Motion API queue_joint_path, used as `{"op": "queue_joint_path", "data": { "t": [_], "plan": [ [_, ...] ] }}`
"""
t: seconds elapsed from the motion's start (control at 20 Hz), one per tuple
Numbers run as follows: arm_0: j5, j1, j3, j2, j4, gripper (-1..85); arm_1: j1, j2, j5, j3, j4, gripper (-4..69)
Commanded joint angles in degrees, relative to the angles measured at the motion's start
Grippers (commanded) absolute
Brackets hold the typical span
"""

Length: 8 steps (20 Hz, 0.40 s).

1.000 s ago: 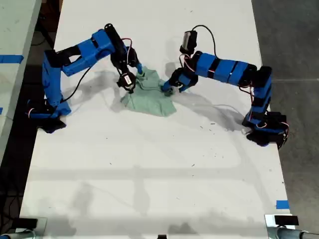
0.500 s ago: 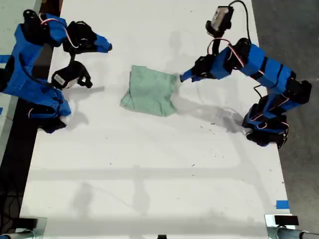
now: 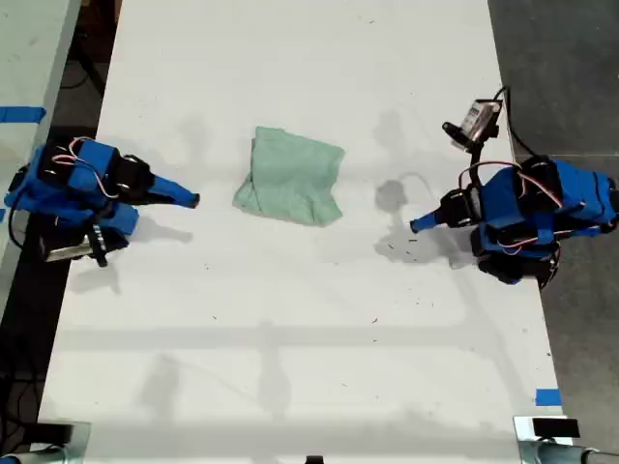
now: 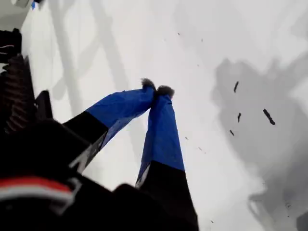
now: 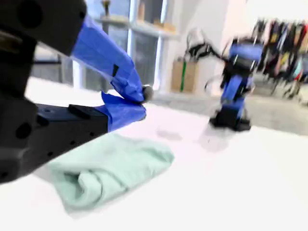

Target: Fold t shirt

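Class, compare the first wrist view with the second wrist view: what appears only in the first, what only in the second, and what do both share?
Only the first wrist view shows my first gripper, shut on nothing, and dark specks on the table.

Only the second wrist view shows my second gripper, shut, with the t shirt lying folded on the table beyond it, the other arm across the table, and a blurred room behind.

Both show closed blue jaws over the white table.
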<state>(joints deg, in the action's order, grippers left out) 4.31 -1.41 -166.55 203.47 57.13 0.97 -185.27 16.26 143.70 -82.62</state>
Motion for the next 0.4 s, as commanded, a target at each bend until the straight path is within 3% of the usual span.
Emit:
{"op": "queue_joint_path", "data": {
  "t": [0.0,0.1,0.15,0.35],
  "plan": [
    [-1.5,1.9,-8.4,3.3,-1.4,0.1,-3.2,-14.5,-2.8,15.3,-0.1,0.8],
    [-1.7,0.9,-12.0,3.3,4.0,0.1,-2.9,-15.2,-2.2,22.8,0.0,0.8],
    [-1.2,0.4,-14.8,3.3,4.6,0.1,-2.4,-15.2,-3.7,25.8,-2.1,0.8],
    [-0.3,0.5,-17.9,3.3,2.6,0.1,-2.7,-15.2,-3.5,31.4,1.2,0.8]
  ]
}}
